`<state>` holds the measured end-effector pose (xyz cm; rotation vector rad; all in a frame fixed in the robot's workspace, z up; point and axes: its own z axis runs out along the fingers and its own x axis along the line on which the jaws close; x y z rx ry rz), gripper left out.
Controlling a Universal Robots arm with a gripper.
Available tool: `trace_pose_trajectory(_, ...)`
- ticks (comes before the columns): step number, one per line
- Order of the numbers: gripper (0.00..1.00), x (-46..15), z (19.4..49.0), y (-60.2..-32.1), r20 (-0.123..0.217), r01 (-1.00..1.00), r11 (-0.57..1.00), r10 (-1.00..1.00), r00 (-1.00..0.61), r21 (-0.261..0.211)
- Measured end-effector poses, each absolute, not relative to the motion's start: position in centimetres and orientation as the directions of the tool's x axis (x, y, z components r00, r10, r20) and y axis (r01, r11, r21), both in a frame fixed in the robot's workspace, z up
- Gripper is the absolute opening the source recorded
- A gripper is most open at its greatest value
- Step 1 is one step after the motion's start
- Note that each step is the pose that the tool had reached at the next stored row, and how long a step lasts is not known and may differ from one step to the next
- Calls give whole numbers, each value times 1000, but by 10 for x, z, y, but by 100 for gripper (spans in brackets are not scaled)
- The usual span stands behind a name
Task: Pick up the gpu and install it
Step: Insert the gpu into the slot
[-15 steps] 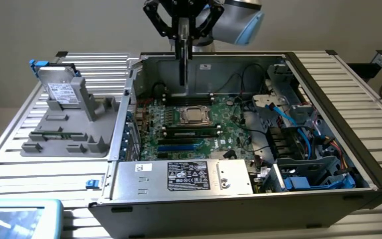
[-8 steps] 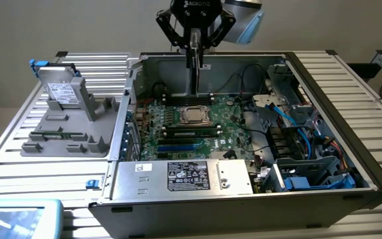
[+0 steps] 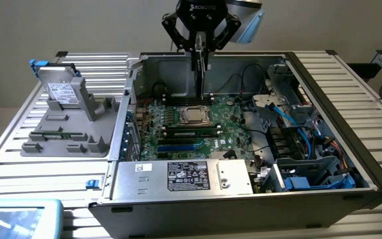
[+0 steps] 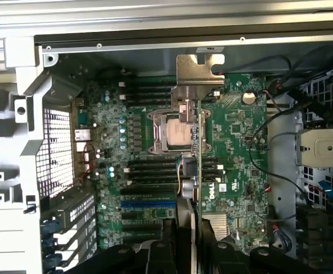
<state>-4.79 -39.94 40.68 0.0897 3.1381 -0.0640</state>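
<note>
My gripper [image 3: 201,49] hangs over the open computer case [image 3: 324,99], shut on the gpu [image 3: 200,72]. The gpu is a thin card held on edge, pointing down toward the green motherboard [image 3: 191,129] just behind the processor socket [image 3: 194,115]. In the wrist view the gpu [image 4: 199,165] appears edge-on between the black fingers [image 4: 172,231]. Its silver end bracket [image 4: 197,74] points toward the case's rear wall. The card floats above the motherboard [image 4: 235,148] over the socket [image 4: 172,131] and is apart from the black slots [image 4: 155,171].
A grey holder [image 3: 78,129] on the exterior view's left carries a silver hard drive [image 3: 63,92] and a narrow green memory stick [image 3: 58,134]. The power supply [image 3: 191,177] fills the case's near side. Cables and drive bays [image 3: 297,149] crowd the right side.
</note>
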Motion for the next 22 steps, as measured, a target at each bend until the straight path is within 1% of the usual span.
trace_pose_trajectory(12, 28, -48, 407, -399, -3, 57, 998, 57, -998, -40)
trace_pose_trajectory(16, 28, -48, 405, -399, -3, 57, 998, 57, -998, -20)
trace_pose_trajectory(22, 28, -48, 404, -399, -4, 46, 999, 46, -999, -16)
